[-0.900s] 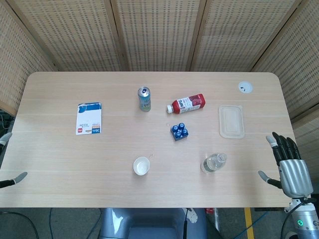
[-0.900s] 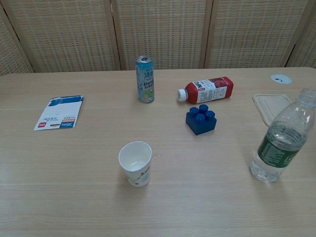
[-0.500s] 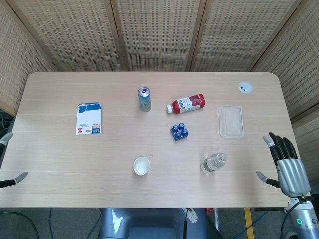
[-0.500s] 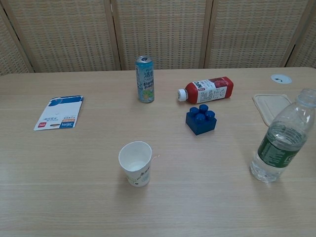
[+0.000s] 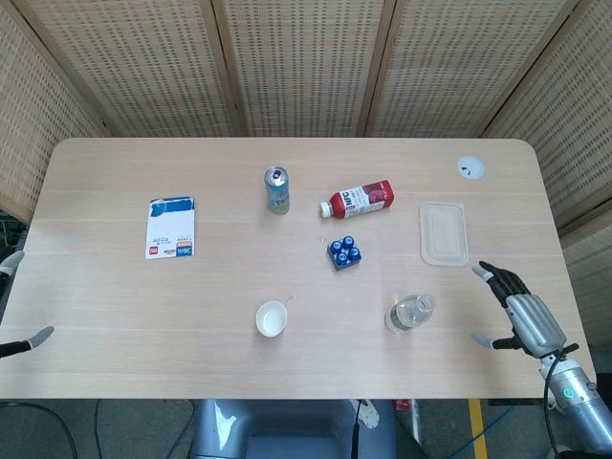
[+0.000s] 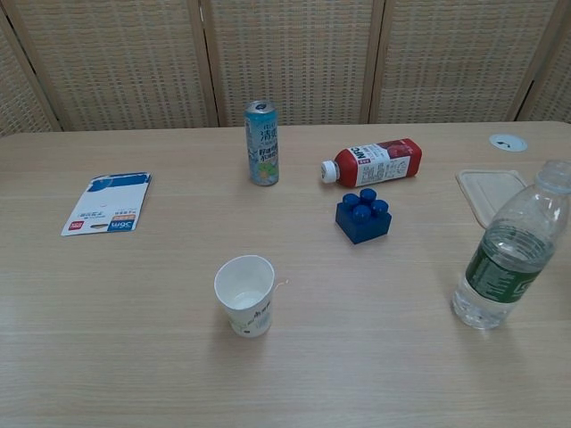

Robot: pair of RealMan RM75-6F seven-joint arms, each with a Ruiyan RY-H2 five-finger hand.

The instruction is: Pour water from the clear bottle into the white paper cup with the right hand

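The clear bottle (image 5: 410,313) (image 6: 512,248) stands upright near the table's front right, with a green label and no cap. Left of it, the white paper cup (image 5: 272,318) (image 6: 245,295) stands upright near the front middle. My right hand (image 5: 517,313) hovers over the table's right front edge, right of the bottle and apart from it, fingers spread and holding nothing. Only fingertips of my left hand (image 5: 21,342) show at the left edge of the head view, apart and holding nothing. Neither hand appears in the chest view.
A drink can (image 5: 276,189) stands at the back middle. A red-labelled bottle (image 5: 359,200) lies on its side beside it. A blue brick (image 5: 344,252) sits between them and the clear bottle. A clear plastic lid (image 5: 444,232) lies right, a white-blue packet (image 5: 170,228) left.
My right hand has moved down and slightly left, toward the clear bottle, and tilted. Bottle, cup and left hand have not moved.
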